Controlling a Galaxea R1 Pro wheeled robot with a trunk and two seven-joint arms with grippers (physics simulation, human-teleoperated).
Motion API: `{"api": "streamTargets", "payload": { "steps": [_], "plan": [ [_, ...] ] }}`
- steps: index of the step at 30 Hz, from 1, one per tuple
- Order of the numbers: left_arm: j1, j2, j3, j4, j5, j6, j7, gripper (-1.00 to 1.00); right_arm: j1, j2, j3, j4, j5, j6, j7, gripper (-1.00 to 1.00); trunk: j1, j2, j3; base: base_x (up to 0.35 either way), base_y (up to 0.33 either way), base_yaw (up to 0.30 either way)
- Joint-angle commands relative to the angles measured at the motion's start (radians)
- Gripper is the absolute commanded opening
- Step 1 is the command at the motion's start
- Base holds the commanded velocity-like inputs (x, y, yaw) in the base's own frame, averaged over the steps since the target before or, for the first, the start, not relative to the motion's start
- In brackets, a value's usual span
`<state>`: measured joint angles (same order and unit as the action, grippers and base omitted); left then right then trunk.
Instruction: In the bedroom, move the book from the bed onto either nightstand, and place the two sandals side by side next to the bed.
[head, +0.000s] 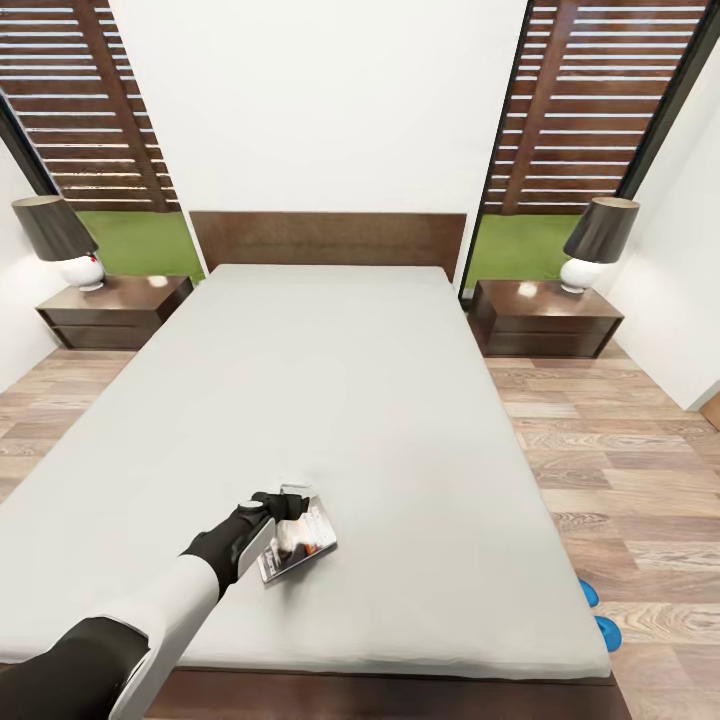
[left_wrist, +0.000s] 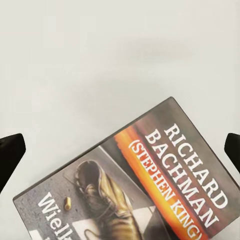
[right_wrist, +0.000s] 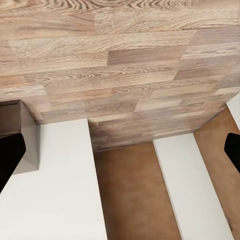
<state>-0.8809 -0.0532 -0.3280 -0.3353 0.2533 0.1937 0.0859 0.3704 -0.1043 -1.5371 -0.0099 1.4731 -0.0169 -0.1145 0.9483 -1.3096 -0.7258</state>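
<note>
Reaching over the near end of the bed (head: 380, 400), the left gripper (head: 283, 503) hangs just above the book (head: 300, 545), which lies flat on the pale mattress close to the foot edge and left of the centre line. From the left wrist view the book (left_wrist: 145, 185) sits under and between the two dark fingertips (left_wrist: 10, 155), both spread wide to the edges of the picture and holding nothing; its long axis runs diagonally across the line between the fingers, so the wrist likely needs a turn before closing across the short side. The left arm is plainly the nearer one. The right gripper (right_wrist: 120, 150) points down at wood floor and white wall sections, its tips far apart and empty. Both nightstands stand well away at the headboard end, the left nightstand (head: 115, 312) being on the carrying arm's side. Blue sandals (head: 600, 620) peep out on the floor by the bed's right foot corner
</note>
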Motion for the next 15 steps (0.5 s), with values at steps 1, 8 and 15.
{"api": "streamTargets", "payload": {
  "steps": [1, 8, 15],
  "plan": [
    [0.0, 0.001, -0.008, -0.002, 0.011, 0.005, 0.008, 1.0, 0.0, 0.0, -0.008, 0.001, 0.01, -0.002, -0.004, 1.0, 0.0, 0.0, -0.001, 0.0, 0.0, 0.0],
    [0.0, 0.001, -0.008, -0.002, 0.011, 0.005, 0.008, 1.0, 0.0, 0.0, -0.008, 0.001, 0.01, -0.002, -0.004, 1.0, 0.0, 0.0, -0.001, 0.0, 0.0, 0.0],
    [0.0, 0.001, -0.008, -0.002, 0.011, 0.005, 0.008, 1.0, 0.0, 0.0, -0.008, 0.001, 0.01, -0.002, -0.004, 1.0, 0.0, 0.0, -0.001, 0.0, 0.0, 0.0]
  ]
}}
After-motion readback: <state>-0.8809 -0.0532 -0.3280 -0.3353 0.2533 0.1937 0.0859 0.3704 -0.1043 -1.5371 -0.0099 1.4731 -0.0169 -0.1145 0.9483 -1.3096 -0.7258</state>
